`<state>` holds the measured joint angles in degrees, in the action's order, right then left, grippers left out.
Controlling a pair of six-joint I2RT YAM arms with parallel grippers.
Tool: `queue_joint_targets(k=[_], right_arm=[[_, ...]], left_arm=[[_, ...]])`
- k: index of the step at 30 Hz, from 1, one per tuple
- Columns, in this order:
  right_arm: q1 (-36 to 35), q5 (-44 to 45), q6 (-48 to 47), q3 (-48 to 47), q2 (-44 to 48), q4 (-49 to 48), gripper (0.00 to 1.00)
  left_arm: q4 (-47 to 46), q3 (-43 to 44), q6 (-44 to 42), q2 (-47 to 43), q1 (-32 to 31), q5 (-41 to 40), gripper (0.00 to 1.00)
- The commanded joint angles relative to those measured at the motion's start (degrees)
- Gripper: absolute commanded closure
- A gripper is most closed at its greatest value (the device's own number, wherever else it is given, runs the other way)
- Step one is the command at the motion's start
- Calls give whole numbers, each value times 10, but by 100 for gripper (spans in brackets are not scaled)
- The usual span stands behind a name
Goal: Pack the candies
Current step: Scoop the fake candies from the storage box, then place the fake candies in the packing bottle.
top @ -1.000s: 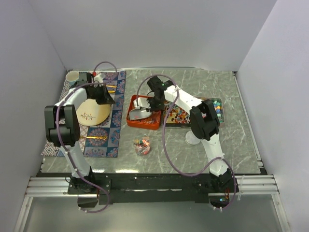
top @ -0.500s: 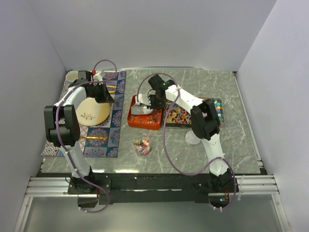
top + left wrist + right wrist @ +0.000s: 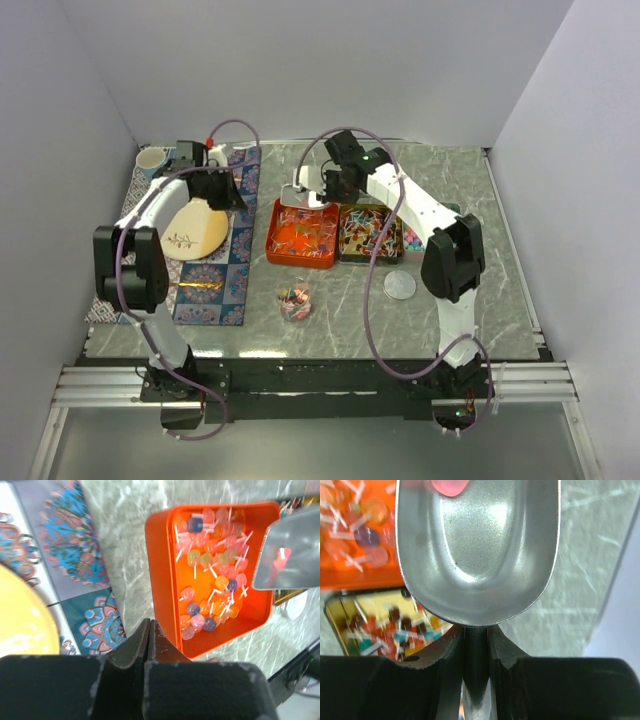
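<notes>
Unwrapped candies (image 3: 303,232) lay in an orange square tin (image 3: 273,246), with a dark rectangular tin (image 3: 360,260) just right of it. A small glass jar (image 3: 294,301) stood before the first.

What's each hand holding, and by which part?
Right hand grips the metal scoop by its handle, just below the bowl. Left hand is shut, holding nothing.

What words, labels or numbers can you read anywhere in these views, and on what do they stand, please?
No legible text in any view.
The cream plate bears a dark mark, too small to read.
The orange tray, metal scoop and patterned mat show none.
</notes>
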<state>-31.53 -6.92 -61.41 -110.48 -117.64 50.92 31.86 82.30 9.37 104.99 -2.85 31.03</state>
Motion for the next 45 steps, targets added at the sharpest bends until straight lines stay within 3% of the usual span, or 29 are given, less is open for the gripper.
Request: queue_joint_targets(k=[1,7,17,32,37,45], right_arm=[[9,52,-27,21,47,9,100],[-1,63,-58,50,134,22,100],[-137,188,-105,208,300,74,100],[-313,377,-59,247,261,139,100],[-341,440,-80,271,259,135,100],[-355,500,-50,219,231,195,100]], left_arm=[[-18,21,38,-65,16,-25,99],[-33,-15,38,-136,28,-39,99],[-83,-105,56,-225,46,-45,99],[-123,-173,74,-290,53,-70,99],[-130,-180,79,-305,54,-77,99],[-139,-184,90,-309,55,-73,99]])
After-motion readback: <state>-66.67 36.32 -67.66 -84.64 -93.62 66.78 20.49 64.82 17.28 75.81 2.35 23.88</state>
